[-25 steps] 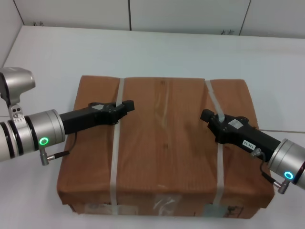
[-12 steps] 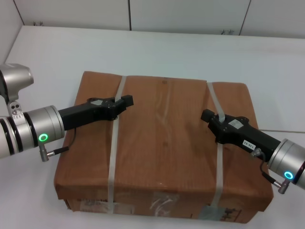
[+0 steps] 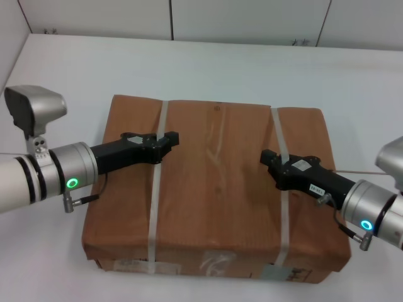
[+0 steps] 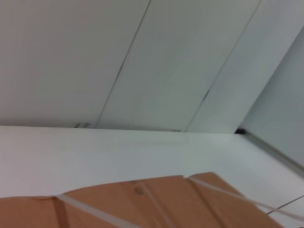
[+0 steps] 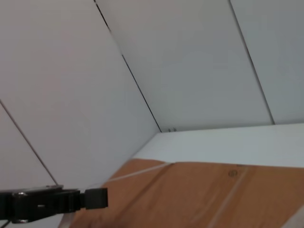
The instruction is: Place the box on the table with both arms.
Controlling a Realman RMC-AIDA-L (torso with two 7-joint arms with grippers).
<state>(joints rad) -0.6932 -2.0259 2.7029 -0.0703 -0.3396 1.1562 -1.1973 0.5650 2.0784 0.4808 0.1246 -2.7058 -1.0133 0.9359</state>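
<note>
The large brown cardboard box (image 3: 217,189) hangs by its straps just above the middle of the white table (image 3: 208,69), its taped, labelled front facing me. Two whitish straps cross its top, one on the left (image 3: 154,207) and one on the right (image 3: 281,214). My left gripper (image 3: 169,138) lies over the box top at the left strap. My right gripper (image 3: 267,157) lies over the top at the right strap. The box top also shows in the left wrist view (image 4: 142,204) and in the right wrist view (image 5: 204,194), where the left gripper (image 5: 97,198) is seen side-on.
A white panelled wall (image 3: 245,19) runs along the table's far edge, and another wall (image 3: 9,31) closes the far left corner. A thin seam shows in the table to the right of the box.
The box has sunk lower toward the table and looks smaller. Both arms have come down with it, and both forearms have moved inward.
</note>
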